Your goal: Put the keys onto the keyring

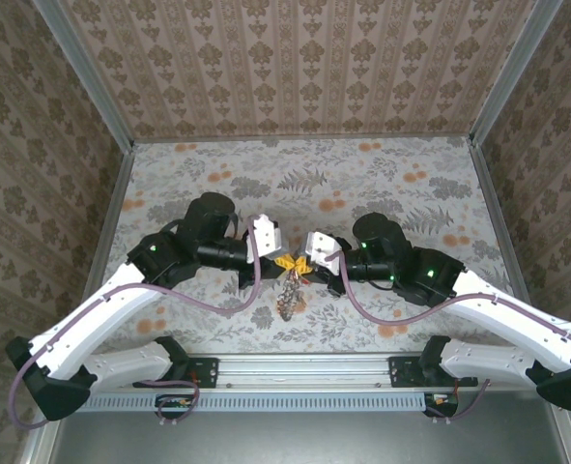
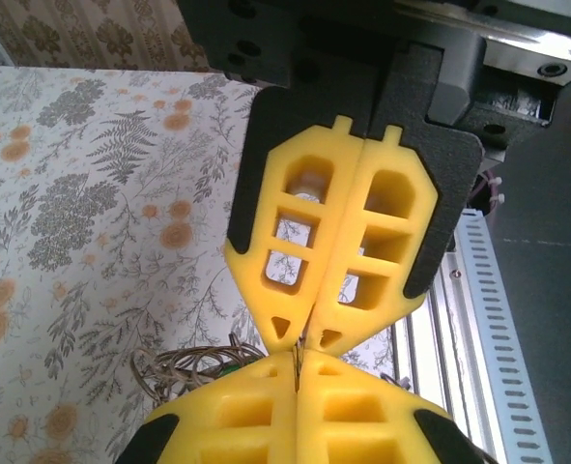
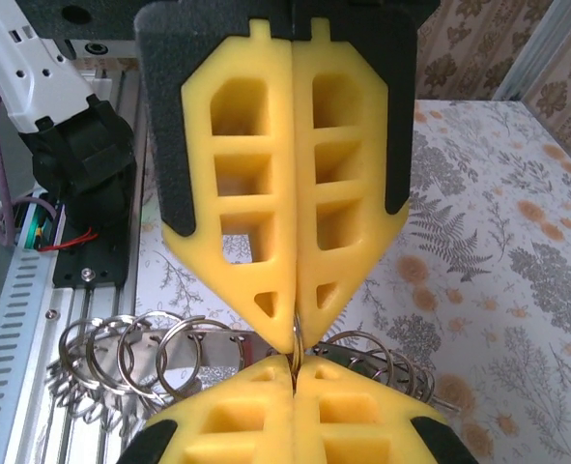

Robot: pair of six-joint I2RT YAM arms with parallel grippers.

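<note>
While the left gripper (image 2: 297, 365) and right gripper (image 3: 295, 367) are pressed together tip to tip, pinching the keyring (image 1: 287, 298), its long axis is directed from both toward the desk's (image 1: 411, 193) near edge.

Both arms were bent inward from their bases, elbows out to the sides, wrists turned toward each other. The left pincer (image 1: 283, 260) and the right pincer (image 1: 302, 263) met tip to tip at the middle, each with its yellow fingers (image 3: 242, 143) pressed flat together.
</note>
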